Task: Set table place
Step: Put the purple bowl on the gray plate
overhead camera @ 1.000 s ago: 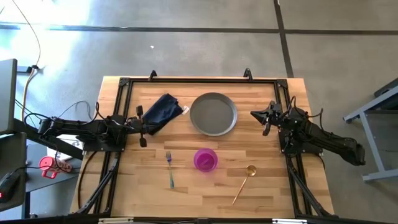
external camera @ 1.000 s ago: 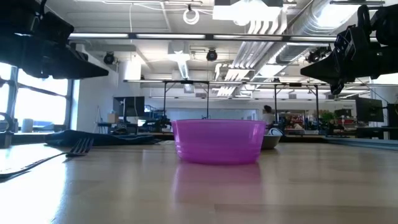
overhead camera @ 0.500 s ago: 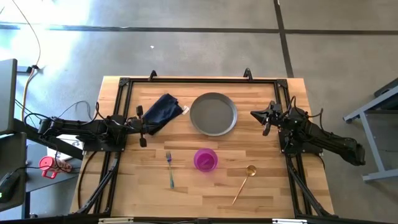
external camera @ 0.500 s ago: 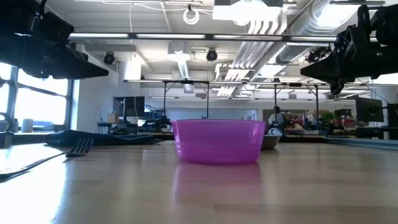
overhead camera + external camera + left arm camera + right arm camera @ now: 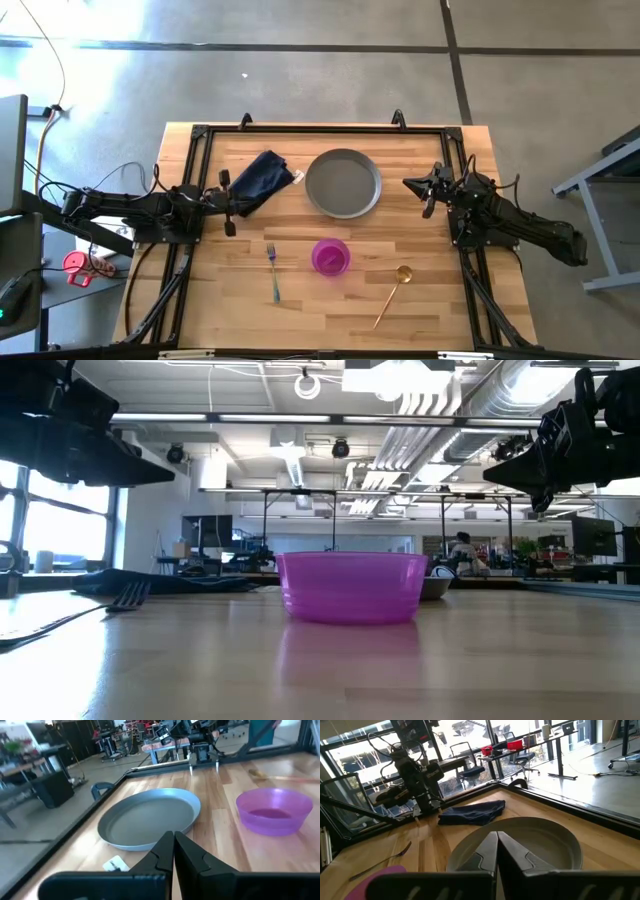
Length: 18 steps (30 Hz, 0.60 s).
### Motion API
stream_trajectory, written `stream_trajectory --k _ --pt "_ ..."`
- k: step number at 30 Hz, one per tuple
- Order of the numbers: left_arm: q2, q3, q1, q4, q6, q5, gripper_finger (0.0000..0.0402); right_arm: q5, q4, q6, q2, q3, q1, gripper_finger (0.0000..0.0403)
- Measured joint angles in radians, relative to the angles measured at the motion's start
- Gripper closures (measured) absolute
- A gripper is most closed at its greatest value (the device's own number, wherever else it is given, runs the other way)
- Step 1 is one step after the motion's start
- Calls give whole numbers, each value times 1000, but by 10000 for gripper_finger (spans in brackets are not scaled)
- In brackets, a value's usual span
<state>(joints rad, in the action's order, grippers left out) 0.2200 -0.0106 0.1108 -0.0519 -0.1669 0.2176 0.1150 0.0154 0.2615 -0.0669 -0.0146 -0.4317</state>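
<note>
Still scattered, nothing set.
Your left hand [image 5: 229, 205] and right hand [image 5: 427, 187] hang closed, empty, flanking the plate [image 5: 343, 183].

— What are the arms looking like?
— Both the left arm [image 5: 130, 208] and right arm [image 5: 510, 220] are showing dark, jointed bodies, thin cables trailing, each ending in two tapered black fingers [image 5: 192, 860].

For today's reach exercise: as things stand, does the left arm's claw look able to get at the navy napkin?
Probably yes. The left claw, shut, sits right beside the napkin on the table, with nothing between them; the plate lies clear beyond it.
</note>
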Motion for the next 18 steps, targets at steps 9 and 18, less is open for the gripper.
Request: stream_trajectory --k 9,18 --pt "0 0 0 -63 276 56 399 0 2 0 0 0 0 402" --pt "0 0 0 -79 337 154 399 1 8 175 0 0 0 402"
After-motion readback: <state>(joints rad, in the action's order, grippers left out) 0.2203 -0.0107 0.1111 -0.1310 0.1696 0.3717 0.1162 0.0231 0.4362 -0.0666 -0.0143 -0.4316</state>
